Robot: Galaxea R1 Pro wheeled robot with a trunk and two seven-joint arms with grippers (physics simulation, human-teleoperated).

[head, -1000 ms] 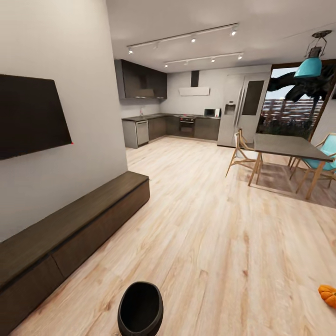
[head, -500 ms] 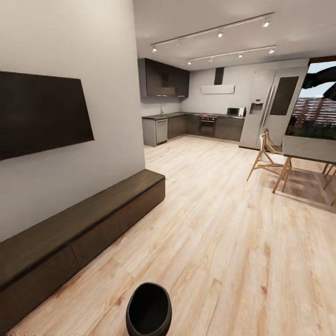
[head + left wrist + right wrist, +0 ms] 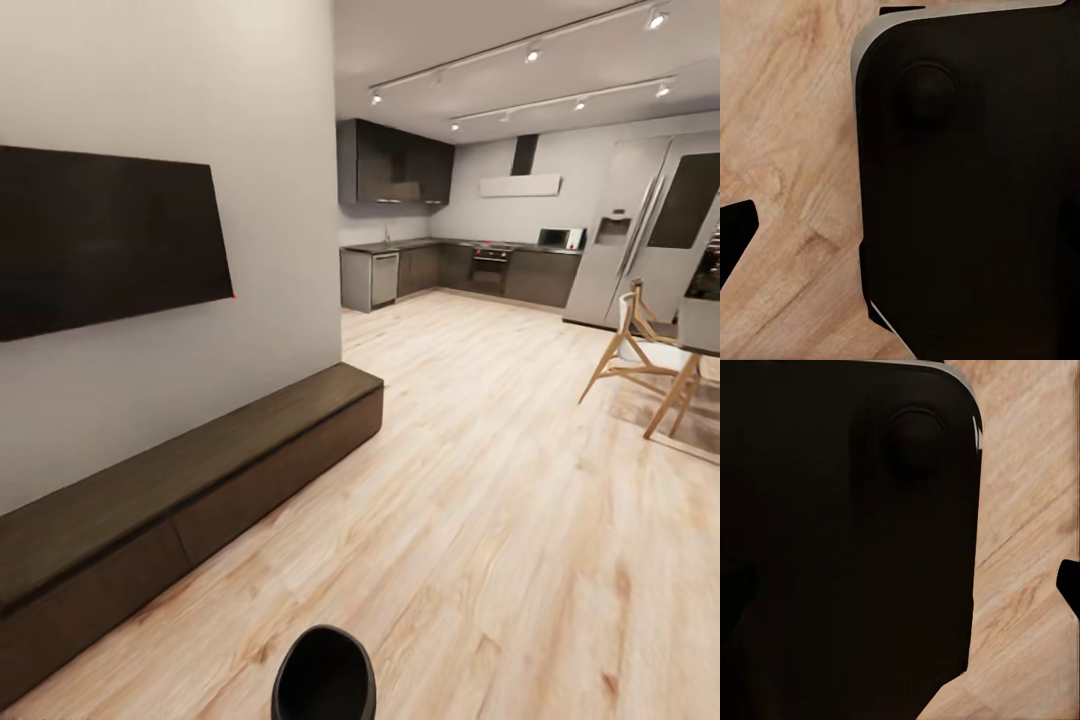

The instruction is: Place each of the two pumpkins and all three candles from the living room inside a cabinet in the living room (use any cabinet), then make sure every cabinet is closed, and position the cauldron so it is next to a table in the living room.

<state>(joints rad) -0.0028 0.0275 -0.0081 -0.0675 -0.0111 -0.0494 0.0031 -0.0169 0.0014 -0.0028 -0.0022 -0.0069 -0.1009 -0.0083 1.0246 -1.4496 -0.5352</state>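
1. The plank floor (image 3: 480,520) is running from the living room back to a dark kitchen (image 3: 450,270). A wall-mounted television (image 3: 105,240) is hanging on the grey wall.
2. The cabinet (image 3: 190,490), long, low and dark brown, is sitting under the television. Every drawer front that shows is lying flush, so it is looking closed at this moment. Whether anything is inside cannot be told.
3. A table (image 3: 700,335) with a wooden chair (image 3: 625,350) is showing at the far right edge, well apart from the cauldron.
4. The cauldron (image 3: 325,675) is standing on the floor at the bottom edge of the head view, near the cabinet. Judged from this, the step of placing it beside a table is not yet done.
5. The wrist views are looking at the robot's dark base (image 3: 975,180) over the floor. How either gripper's fingers are set cannot be told.
6. With no pumpkin or candle to point at here, how much stowing is left cannot be judged.
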